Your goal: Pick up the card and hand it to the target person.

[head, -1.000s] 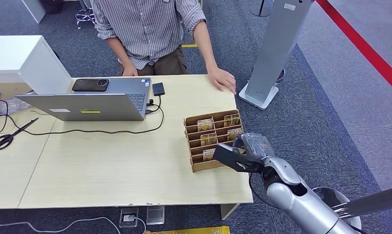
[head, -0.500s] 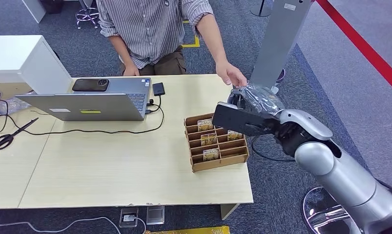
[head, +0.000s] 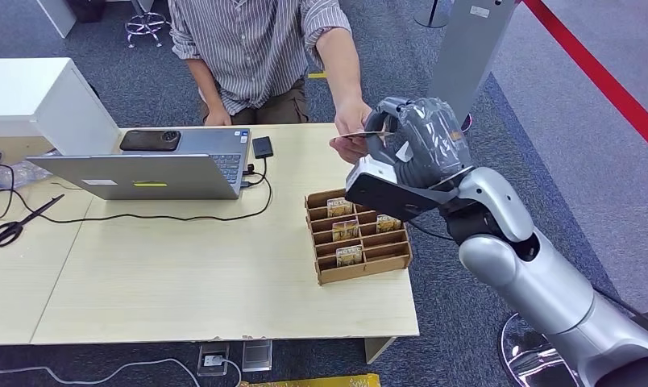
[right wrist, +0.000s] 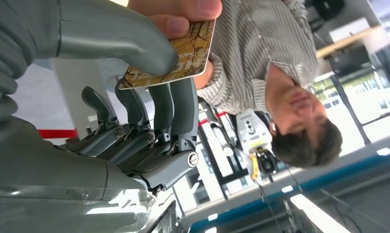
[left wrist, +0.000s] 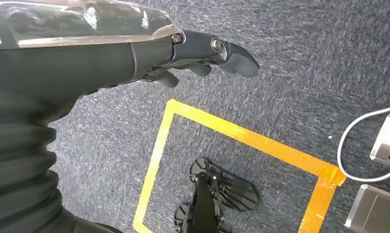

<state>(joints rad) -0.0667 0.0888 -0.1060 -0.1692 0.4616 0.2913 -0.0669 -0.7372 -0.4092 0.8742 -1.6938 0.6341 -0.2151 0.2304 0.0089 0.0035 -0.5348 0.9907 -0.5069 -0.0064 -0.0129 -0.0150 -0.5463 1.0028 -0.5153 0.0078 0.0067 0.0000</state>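
Above the tabletop (head: 184, 282), beyond the cardboard card rack (head: 358, 232), the right hand (head: 409, 149) pinches the card (right wrist: 176, 53) between thumb and fingers. A person's hand (head: 349, 133) grips the card's other end. Hanging over carpet, the left hand (left wrist: 203, 60) holds nothing, fingers loosely extended.

One laptop (head: 143, 173), one phone (head: 149, 140), one scissors (head: 18, 221)

Card (right wrist: 181, 53) glossy printed plastic; right hand (head: 409, 141) matt grey plastic; table (head: 184, 274) pale smooth wood.
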